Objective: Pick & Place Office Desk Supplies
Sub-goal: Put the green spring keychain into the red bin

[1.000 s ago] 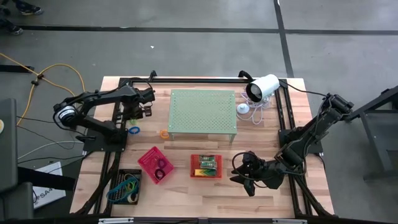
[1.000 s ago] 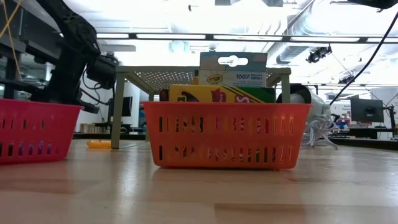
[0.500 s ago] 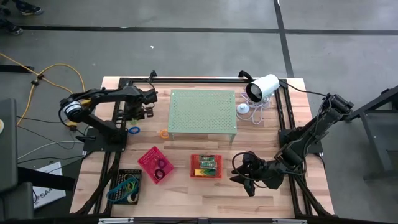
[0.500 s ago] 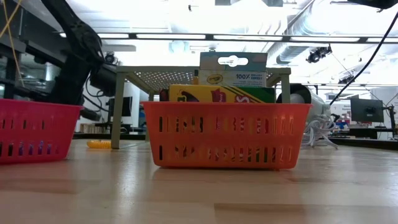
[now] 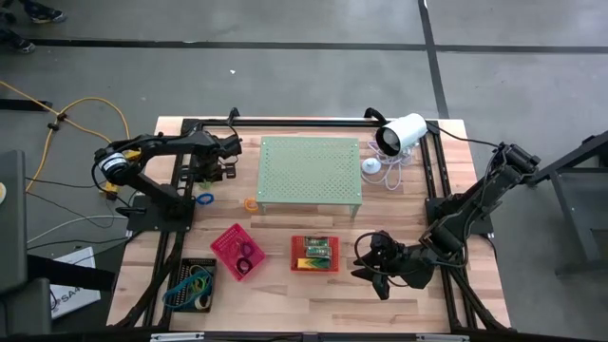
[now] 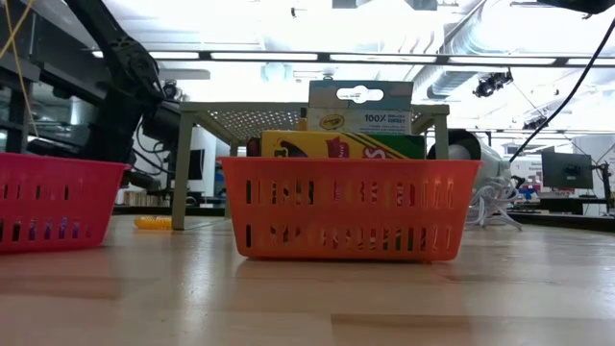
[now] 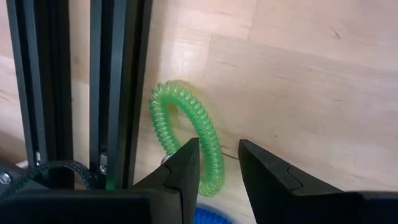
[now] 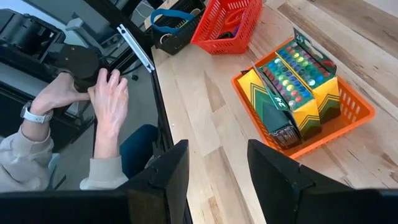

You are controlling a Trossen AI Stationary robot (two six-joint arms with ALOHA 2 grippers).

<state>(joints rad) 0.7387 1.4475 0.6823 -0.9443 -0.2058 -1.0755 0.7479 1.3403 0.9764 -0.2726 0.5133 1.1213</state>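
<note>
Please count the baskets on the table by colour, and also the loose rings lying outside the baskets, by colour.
Black basket: 1
Pink basket: 1
Orange basket: 1
Green ring: 1
Blue ring: 1
Orange ring: 1
Total: 6 (3 baskets, 3 loose rings)

Black frame rail (image 7: 118, 93) crowds the green coil (image 7: 186, 134); bare wood opposite.

"Crayola" and "100%" on the crayon pack (image 6: 360, 107) header card
</note>
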